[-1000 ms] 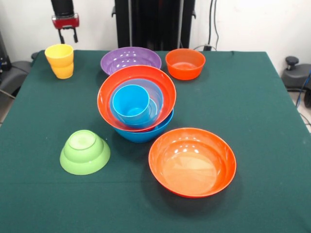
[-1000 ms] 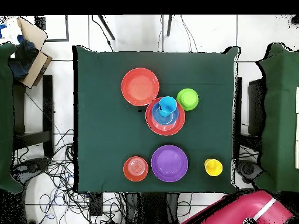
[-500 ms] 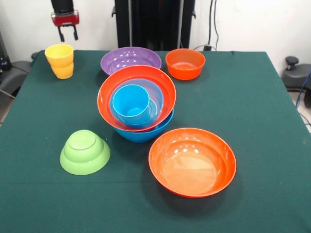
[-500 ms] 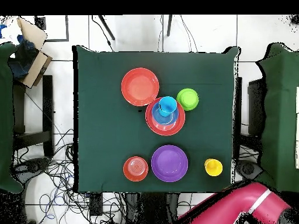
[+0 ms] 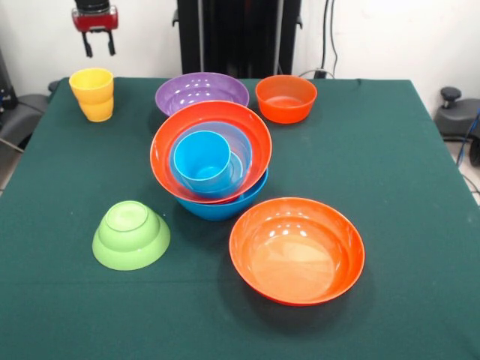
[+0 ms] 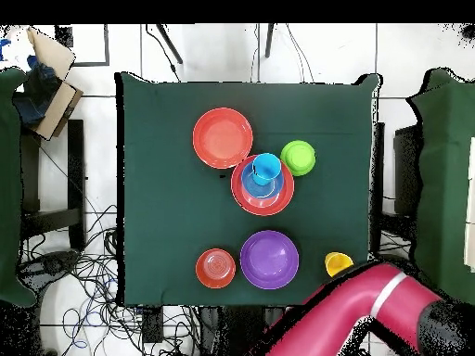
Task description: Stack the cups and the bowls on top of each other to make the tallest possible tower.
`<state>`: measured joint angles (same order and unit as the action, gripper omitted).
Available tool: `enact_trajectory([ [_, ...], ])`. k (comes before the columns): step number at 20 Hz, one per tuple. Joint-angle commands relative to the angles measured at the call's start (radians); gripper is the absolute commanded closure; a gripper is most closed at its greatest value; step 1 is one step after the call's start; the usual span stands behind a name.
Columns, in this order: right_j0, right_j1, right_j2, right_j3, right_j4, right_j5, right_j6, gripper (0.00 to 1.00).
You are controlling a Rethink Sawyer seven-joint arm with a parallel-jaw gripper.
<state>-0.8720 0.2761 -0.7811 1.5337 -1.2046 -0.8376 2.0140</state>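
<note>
1. Fingers were seen spread fully apart with nothing between them; the gripper was hung in the air above and behind the yellow cup, clear of it.
2. Yellow cup was stood upright near a table corner; in the overhead view it was partly covered by the red arm.
3. Tower was found near the table's middle: large blue bowl at the bottom, large orange bowl tilted in it, medium blue bowl inside that, blue cup upright in the centre. No magenta bowl could be made out in the pile.
4. Purple bowl was sat just behind the tower, rim up, its front edge hidden by the orange rim.
5. Small orange bowl was placed beside the purple one, apart from it.
6. Second large orange bowl was set rim up in front of the tower, close to the blue bowl; contact could not be judged.
7. Lime bowl was laid upside down, near the tower's other side, not touching it.
</note>
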Motion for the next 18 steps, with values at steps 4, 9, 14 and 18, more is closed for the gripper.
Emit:
enact_trajectory([
  [4,0.124,-0.094,0.158,0.024,-0.023,0.131,0.316,0.00],
  [9,0.169,-0.110,0.172,0.028,-0.042,0.151,0.380,0.00],
  [14,0.151,-0.107,0.195,0.042,-0.009,0.119,0.347,0.00],
  [18,0.110,-0.082,0.208,0.033,0.047,0.094,0.269,0.00],
])
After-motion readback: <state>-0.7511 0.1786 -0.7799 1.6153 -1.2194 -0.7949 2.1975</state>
